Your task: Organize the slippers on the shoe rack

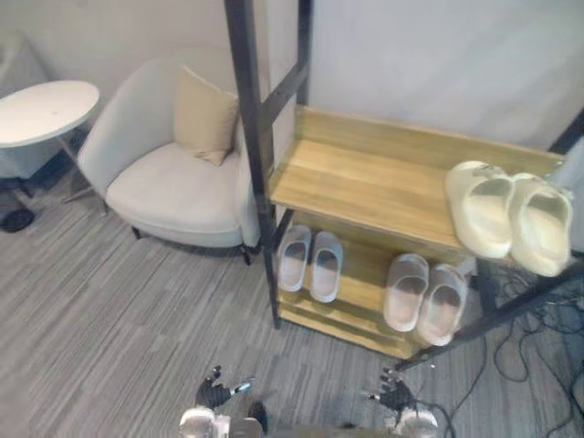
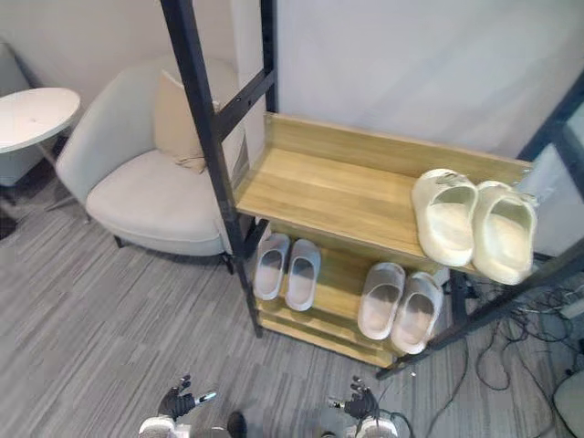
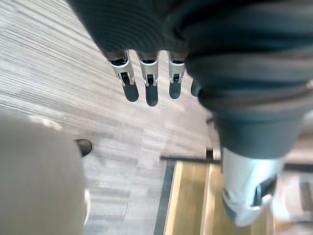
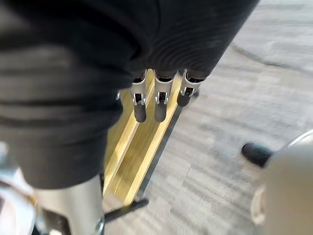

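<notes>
A wooden shoe rack with black posts stands in front of me. A cream pair of slippers sits at the right end of its upper shelf. On the lower shelf a light grey pair rests at the left and a pale pink-grey pair at the right. My left hand and right hand hang low over the carpet, in front of the rack and apart from it. Both are open and hold nothing. In the wrist views the left hand's fingers and the right hand's fingers are straight.
A white armchair with a beige cushion stands left of the rack. A round white side table is at the far left. Cables lie on the carpet by the rack's right side.
</notes>
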Available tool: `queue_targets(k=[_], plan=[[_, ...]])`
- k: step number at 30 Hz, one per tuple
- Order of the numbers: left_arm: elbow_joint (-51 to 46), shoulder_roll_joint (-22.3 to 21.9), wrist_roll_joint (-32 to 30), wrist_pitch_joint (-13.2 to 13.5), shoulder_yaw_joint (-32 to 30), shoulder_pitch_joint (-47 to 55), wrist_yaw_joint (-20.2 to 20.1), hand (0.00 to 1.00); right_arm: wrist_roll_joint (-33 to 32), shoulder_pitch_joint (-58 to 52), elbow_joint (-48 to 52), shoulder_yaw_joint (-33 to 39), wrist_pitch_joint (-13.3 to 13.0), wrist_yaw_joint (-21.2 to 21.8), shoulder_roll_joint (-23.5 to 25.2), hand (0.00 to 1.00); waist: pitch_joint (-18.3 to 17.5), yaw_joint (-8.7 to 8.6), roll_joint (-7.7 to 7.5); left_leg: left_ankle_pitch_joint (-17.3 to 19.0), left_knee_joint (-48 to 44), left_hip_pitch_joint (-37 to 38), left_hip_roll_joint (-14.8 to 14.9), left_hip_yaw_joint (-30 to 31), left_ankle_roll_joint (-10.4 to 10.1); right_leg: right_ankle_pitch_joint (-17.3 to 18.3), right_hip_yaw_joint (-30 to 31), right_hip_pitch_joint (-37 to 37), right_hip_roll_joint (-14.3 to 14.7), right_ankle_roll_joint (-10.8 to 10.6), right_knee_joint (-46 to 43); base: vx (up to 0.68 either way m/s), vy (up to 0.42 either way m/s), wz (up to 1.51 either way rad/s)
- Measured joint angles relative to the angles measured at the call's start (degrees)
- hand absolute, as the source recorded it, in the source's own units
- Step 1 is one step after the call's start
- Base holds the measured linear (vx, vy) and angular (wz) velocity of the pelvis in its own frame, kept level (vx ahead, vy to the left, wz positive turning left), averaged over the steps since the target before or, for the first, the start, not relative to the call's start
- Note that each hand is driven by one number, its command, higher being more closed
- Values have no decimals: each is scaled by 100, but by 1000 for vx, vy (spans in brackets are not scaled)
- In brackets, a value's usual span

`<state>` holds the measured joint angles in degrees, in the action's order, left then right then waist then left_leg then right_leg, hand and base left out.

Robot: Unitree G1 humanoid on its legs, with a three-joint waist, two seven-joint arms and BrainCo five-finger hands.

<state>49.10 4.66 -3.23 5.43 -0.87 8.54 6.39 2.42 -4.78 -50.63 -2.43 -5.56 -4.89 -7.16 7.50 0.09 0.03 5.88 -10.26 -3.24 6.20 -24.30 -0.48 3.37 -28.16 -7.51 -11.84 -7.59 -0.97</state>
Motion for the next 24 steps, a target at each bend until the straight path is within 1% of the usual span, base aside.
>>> queue_targets(k=[1, 3, 4, 5, 6, 7, 8, 9, 10, 11, 12, 13, 14, 15, 16, 17, 18, 20, 21, 24], plan=[[-2, -5, 1, 0, -15, -1, 17, 0, 2, 63, 9, -2, 15, -1, 28, 0, -1, 18, 27, 72, -157, -78, 26, -64, -27, 37, -95, -12, -61, -35, -67, 134, 72, 42], [-4, 12, -1, -5, -32, -9, 66, 0, 9, 144, 24, 2, 37, 0, 152, 0, -7, 31, -22, 79, -86, -70, -142, 88, -48, 73, -215, -79, -178, -72, -98, 164, 67, 45], [-3, 28, 2, -16, -33, -16, 85, 0, 33, 157, 30, 12, 41, 0, 229, 0, -49, 30, -110, 91, -26, -78, -260, 174, -25, 84, -321, -89, -267, -127, -153, 184, 57, 48], [2, 24, 1, -15, -32, -66, 97, 0, 68, 166, 17, 9, 51, 3, 268, 0, -22, 61, -155, 184, -64, -91, -284, 232, 3, 160, -372, -60, -364, -147, -422, 201, 59, 42], [27, 17, 0, -36, -24, -88, 100, 0, 147, 220, 6, -2, 68, 6, 274, 0, -13, 67, -144, 244, -154, -122, -250, 306, -15, 221, -406, 47, -451, -153, -808, 207, 89, 32], [59, 3, 0, -62, 15, -99, 102, 0, 188, 259, 2, -6, 96, 9, 272, 0, -17, 64, -103, 312, -287, -105, -177, 350, -28, 227, -369, 249, -566, -144, -1480, 236, 157, 28], [59, 23, 3, -72, 13, -102, 103, 0, 203, 305, 2, -19, 100, 16, 295, 0, 3, 64, -130, 367, -353, -32, -168, 366, -15, 182, -200, 499, -743, -130, -2253, 182, 166, 32], [77, 60, 3, -79, 18, -106, 103, 0, 204, 334, 2, -27, 99, 16, 325, 0, 27, 36, -172, 418, -392, 45, -170, 448, 25, 13, 67, 746, -889, -156, -2951, 164, 133, 37], [106, 88, 1, -86, 52, -127, 109, 0, 206, 335, -2, -37, 101, 17, 357, 0, 62, 9, -132, 455, -393, 124, -120, 598, 45, 86, 480, 1062, -884, -145, -3552, 163, 22, 63], [146, 134, 0, -102, 89, -180, 113, 0, 206, 332, 3, -66, 98, 30, 407, 0, 79, -29, -167, 461, -376, 187, -74, 785, 52, 566, 982, 1272, -562, -32, -3861, 163, -31, 76], [189, 144, -1, -112, 75, -240, 122, 0, 206, 316, 7, -91, 97, 36, 414, 0, 91, -28, -154, 460, -303, 248, -55, 973, 51, 836, 1337, 1373, -239, 62, -3803, 189, -100, 103], [244, 136, -2, -113, 76, -302, 123, 0, 206, 273, 14, -100, 96, 39, 416, 0, 101, -51, -139, 455, -212, 322, -68, 1209, 42, 1049, 1691, 1406, 131, 159, -3519, 141, -94, 113], [268, 116, -2, -110, 82, -333, 121, 0, 203, 221, 27, -106, 94, 43, 419, 0, 101, -70, -137, 439, -195, 331, -112, 1430, 15, 1126, 1979, 1394, 389, 197, -3081, 157, -134, 121], [269, 96, -2, -108, 85, -343, 121, 0, 202, 189, 32, -109, 93, 43, 423, 0, 99, -73, -155, 424, -194, 326, -188, 1593, -9, 1093, 2218, 1331, 520, 244, -2567, 88, -114, 109], [269, 86, -4, -103, 84, -342, 123, 0, 199, 154, 34, -110, 91, 46, 435, 0, 80, -59, -244, 409, -186, 317, -332, 1704, -35, 875, 2373, 1316, 533, 340, -2034, 95, -163, 97], [311, 84, -11, -100, 76, -353, 123, 0, 191, 126, 25, -117, 88, 49, 430, 0, 79, -54, -339, 416, -179, 323, -466, 1799, -78, 817, 2328, 1264, 447, 382, -1773, 106, -168, 90], [378, -29, -15, -100, 79, -395, 122, 0, 188, 135, 9, -115, 94, 46, 412, 0, 61, -32, -130, 392, -133, 304, -377, 1956, -186, 739, 2142, 1097, 498, 423, -1550, 132, -183, 70], [390, -127, -22, -98, 77, -324, 134, 0, 157, 168, 9, -131, 92, 44, 365, 0, 44, -4, 30, 325, 56, 332, -245, 2051, -295, 610, 1897, 871, 640, 494, -1140, 102, -142, 48], [390, -129, -21, -100, 77, -317, 133, 0, 147, 170, 9, -145, 92, 44, 390, 0, 39, 2, 50, 291, 125, 351, -184, 2081, -345, 563, 1801, 757, 701, 525, -986, 66, -156, 39], [392, -110, -27, -105, 77, -309, 135, 0, 144, 168, 9, -244, 89, 45, 480, 0, 43, 24, 9, 203, 378, 536, -78, 2193, -476, 480, 1673, 530, 852, 583, -765, 50, -115, 21]])
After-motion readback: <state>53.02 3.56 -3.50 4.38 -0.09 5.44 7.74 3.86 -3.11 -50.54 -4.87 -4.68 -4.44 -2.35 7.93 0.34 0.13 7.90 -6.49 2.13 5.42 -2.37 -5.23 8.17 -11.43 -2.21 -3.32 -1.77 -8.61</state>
